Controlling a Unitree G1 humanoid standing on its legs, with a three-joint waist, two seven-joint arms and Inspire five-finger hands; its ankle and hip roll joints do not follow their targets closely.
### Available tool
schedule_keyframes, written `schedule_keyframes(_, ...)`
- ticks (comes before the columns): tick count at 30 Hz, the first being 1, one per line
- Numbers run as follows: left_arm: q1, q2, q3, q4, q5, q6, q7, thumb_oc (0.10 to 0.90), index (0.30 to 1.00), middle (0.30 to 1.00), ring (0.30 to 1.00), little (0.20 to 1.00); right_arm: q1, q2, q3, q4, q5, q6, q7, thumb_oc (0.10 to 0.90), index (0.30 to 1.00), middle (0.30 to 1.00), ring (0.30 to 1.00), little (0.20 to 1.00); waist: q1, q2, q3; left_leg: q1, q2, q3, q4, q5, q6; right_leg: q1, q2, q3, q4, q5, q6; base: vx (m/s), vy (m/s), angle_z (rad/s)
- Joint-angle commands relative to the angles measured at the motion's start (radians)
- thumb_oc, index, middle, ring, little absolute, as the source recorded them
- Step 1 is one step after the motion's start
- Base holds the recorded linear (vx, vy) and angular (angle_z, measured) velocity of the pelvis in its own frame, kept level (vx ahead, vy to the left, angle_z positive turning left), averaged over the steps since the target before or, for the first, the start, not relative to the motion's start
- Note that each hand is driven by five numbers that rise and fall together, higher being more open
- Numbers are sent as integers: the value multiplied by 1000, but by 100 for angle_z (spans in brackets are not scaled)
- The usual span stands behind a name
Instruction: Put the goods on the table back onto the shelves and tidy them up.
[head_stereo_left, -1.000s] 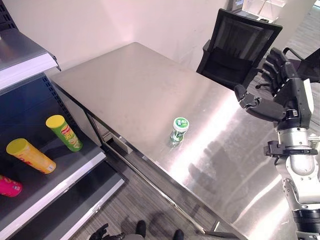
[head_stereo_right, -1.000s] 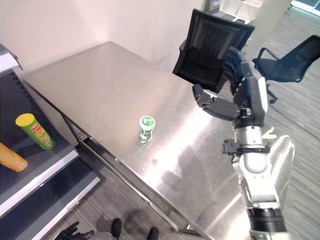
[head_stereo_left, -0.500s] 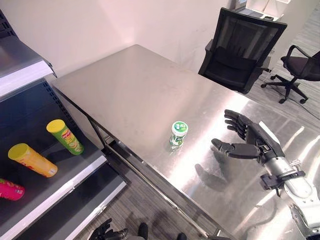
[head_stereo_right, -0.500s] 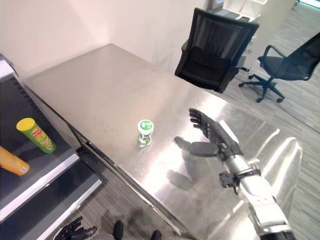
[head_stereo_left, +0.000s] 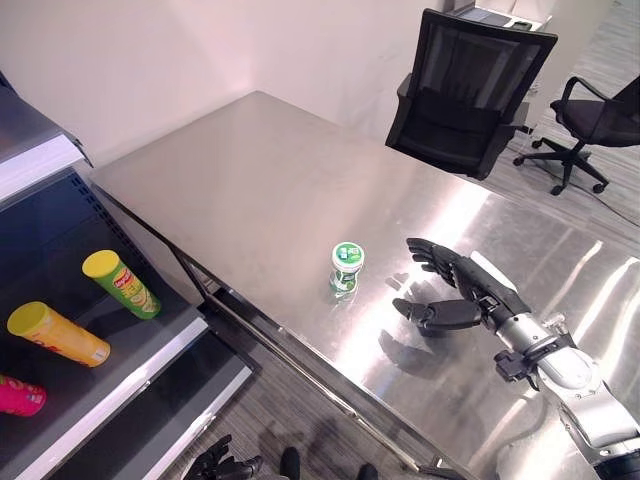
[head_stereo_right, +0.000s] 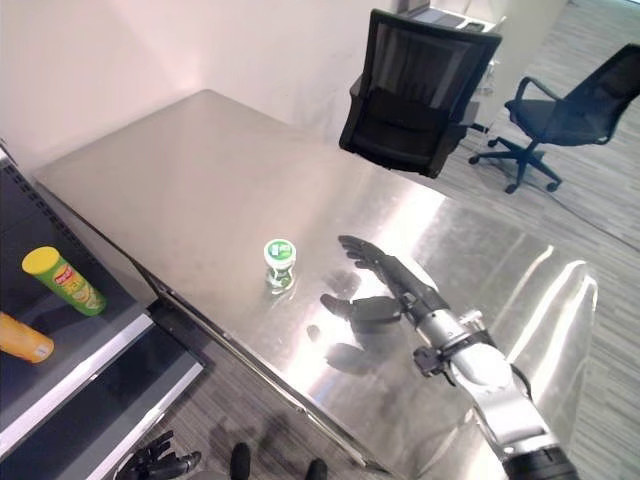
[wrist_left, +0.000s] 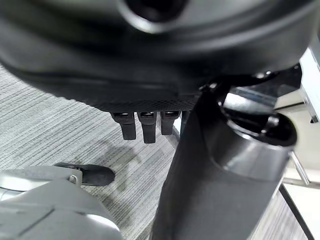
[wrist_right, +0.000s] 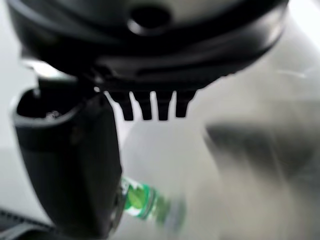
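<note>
A small green-and-white lidded jar (head_stereo_left: 346, 268) stands upright at mid-frame on the bare stainless-steel table (head_stereo_left: 250, 170), near its front edge. At lower left, the dark shelf (head_stereo_left: 120, 350) holds a green tube (head_stereo_left: 122, 284), an orange tube (head_stereo_left: 57, 334) and a pink one (head_stereo_left: 20, 396). The right hand (head_stereo_left: 462, 297), lower and closer than before, hovers open just right of the jar. The left hand (wrist_left: 145, 125) hangs open above grey floor.

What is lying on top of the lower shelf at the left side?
On the lower shelf lie a green tube, a yellow-orange tube and a pink item at the edge; the upper shelf hides what lies farther back.
</note>
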Motion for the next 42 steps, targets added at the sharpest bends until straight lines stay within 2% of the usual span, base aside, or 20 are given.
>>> schedule_keyframes(1,-34,49,-23,28,18,-44,-1,800,900,900,900,900,-129,-54,-15,-27,-7,-74,-45,800,900,900,900,900,26,-24,-57,-61,12,-22,3,-16,-68,109,-31,-44,27,-148,74,19,7,14)
schedule_keyframes(16,-24,55,-25,29,11,-38,11,800,900,900,900,900,-191,-35,61,40,-24,-50,-49,800,900,900,900,900,76,-36,-59,-76,-4,-53,2,-19,-65,110,-50,-102,39,-152,83,18,9,8)
schedule_keyframes(30,-26,54,-38,25,2,-34,23,800,900,900,900,900,-248,28,108,141,-58,-32,-89,800,900,900,900,900,114,-45,-49,-88,-12,-80,2,-17,-64,111,-55,-139,43,-155,86,9,2,7)
schedule_keyframes(42,-34,59,-49,23,-12,-29,29,800,900,900,900,900,-319,18,139,178,-48,-23,-107,800,900,900,900,900,144,-70,-43,-103,-19,-107,2,-15,-63,108,-58,-160,47,-159,87,13,3,7)
